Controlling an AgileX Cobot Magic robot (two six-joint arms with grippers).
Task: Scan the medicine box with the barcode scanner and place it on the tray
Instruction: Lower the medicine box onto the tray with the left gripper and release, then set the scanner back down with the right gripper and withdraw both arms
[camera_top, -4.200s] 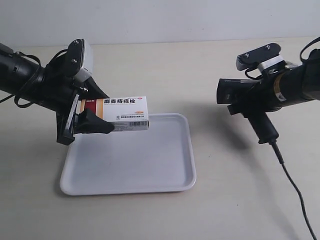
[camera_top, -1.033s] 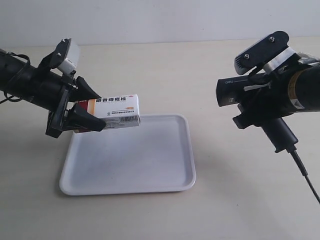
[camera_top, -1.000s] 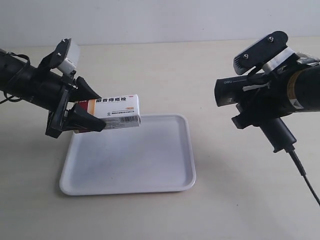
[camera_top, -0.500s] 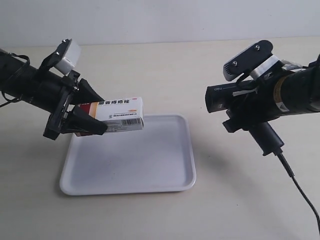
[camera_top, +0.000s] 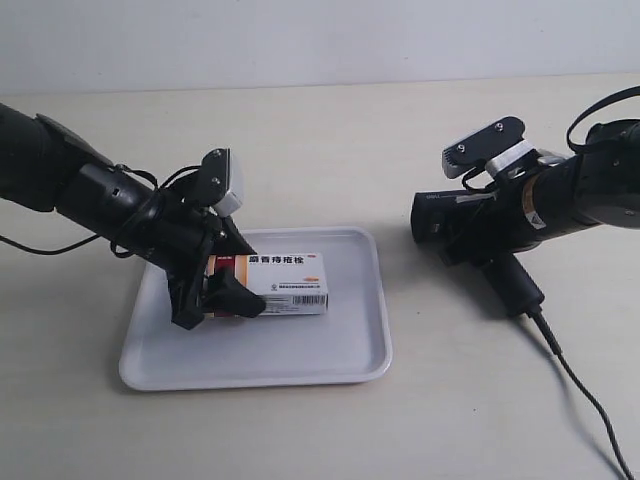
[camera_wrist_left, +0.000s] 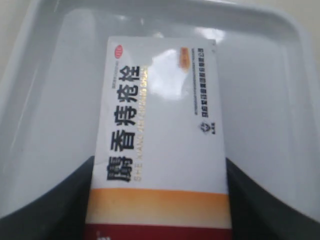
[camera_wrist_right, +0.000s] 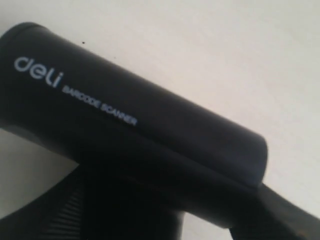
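Observation:
The white medicine box (camera_top: 285, 285) with its red and tan end lies low over the white tray (camera_top: 340, 355), barcode side facing the camera. My left gripper (camera_top: 225, 290) is shut on the box's banded end; whether the box rests on the tray floor I cannot tell. In the left wrist view the medicine box (camera_wrist_left: 160, 130) fills the middle, dark fingers (camera_wrist_left: 55, 210) hugging both long sides, the tray (camera_wrist_left: 280, 100) under it. My right gripper is shut on the black barcode scanner (camera_top: 470, 225), head pointing toward the tray, handle (camera_top: 512, 283) angled down. The scanner (camera_wrist_right: 135, 130) fills the right wrist view.
The scanner's black cable (camera_top: 585, 400) trails over the beige tabletop (camera_top: 330, 140) toward the lower right corner. A pale wall runs along the back. The tray's far right strip is bare.
My left gripper has carried the box down and right, from above the tray's rear left corner to low over the tray. The right arm with the scanner has dropped slightly.

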